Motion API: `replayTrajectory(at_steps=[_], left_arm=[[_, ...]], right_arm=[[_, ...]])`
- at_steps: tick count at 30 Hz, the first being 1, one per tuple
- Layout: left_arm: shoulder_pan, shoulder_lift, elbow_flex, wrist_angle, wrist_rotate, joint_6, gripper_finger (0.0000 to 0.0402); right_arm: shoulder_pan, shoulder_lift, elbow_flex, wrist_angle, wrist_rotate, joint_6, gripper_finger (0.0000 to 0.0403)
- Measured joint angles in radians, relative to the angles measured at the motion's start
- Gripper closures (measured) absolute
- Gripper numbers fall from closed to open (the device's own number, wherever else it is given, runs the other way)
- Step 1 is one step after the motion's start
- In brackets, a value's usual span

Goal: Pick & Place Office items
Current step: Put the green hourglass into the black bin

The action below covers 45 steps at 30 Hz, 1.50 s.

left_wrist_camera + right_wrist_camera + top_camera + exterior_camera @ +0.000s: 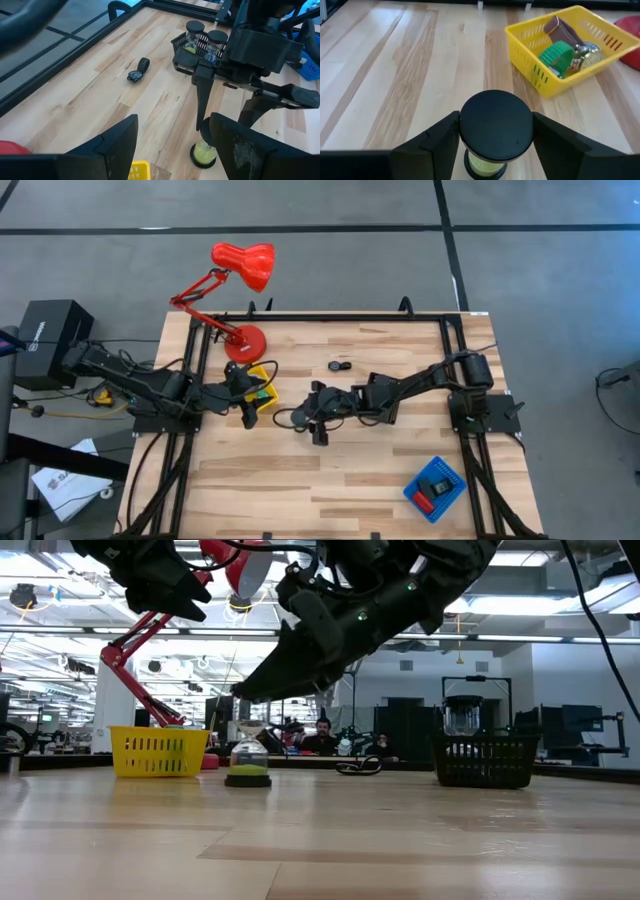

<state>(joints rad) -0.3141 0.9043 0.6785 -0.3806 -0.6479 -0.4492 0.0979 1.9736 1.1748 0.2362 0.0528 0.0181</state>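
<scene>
Straddling a small sand timer (495,131) with a black cap and base and green sand, the right claw (495,142) had one finger on either side of it, spread wide, not clamped. The timer stood upright on the bench (350,470) near its middle. At the timer's 10 o'clock in the high view, the yellow tray (570,45) held a green piece (556,56), a dark block and silvery bits. The left claw (172,145) hovered above the yellow tray, jaws wide and empty. A black wristwatch (341,365) lay at the timer's 1 o'clock; the blue tray (436,488) sat at 4 o'clock.
</scene>
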Motion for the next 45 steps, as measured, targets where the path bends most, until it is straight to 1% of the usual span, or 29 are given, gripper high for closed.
replayTrajectory(at_steps=[4,11,19,25,28,32,41,45], left_arm=[[0.0,0.0,0.0,0.0,0.0,0.0,0.016],[0.0,0.0,0.0,0.0,0.0,0.0,0.016],[0.0,0.0,0.0,0.0,0.0,0.0,0.016],[0.0,0.0,0.0,0.001,0.0,0.0,0.016],[0.0,0.0,0.0,0.0,0.0,0.0,0.016],[0.0,0.0,0.0,0.001,0.0,0.0,0.016],[0.0,0.0,0.0,0.0,0.0,-0.001,0.016],[0.0,0.0,0.0,0.0,0.0,-0.001,0.016]], right_arm=[[0.002,-0.023,0.0,-0.056,0.0,0.017,0.0177],[0.013,-0.029,0.001,-0.091,0.004,0.058,0.0188],[0.029,-0.052,0.002,-0.154,0.009,0.07,0.0179],[0.04,-0.113,-0.002,-0.295,0.051,0.077,0.0187],[0.049,-0.142,-0.002,-0.365,0.057,0.08,0.0187],[0.071,-0.19,-0.002,-0.457,0.092,0.081,0.0185],[0.115,-0.323,-0.002,-0.637,0.164,0.153,0.0189],[0.142,-0.391,-0.001,-0.762,0.192,0.219,0.0189]])
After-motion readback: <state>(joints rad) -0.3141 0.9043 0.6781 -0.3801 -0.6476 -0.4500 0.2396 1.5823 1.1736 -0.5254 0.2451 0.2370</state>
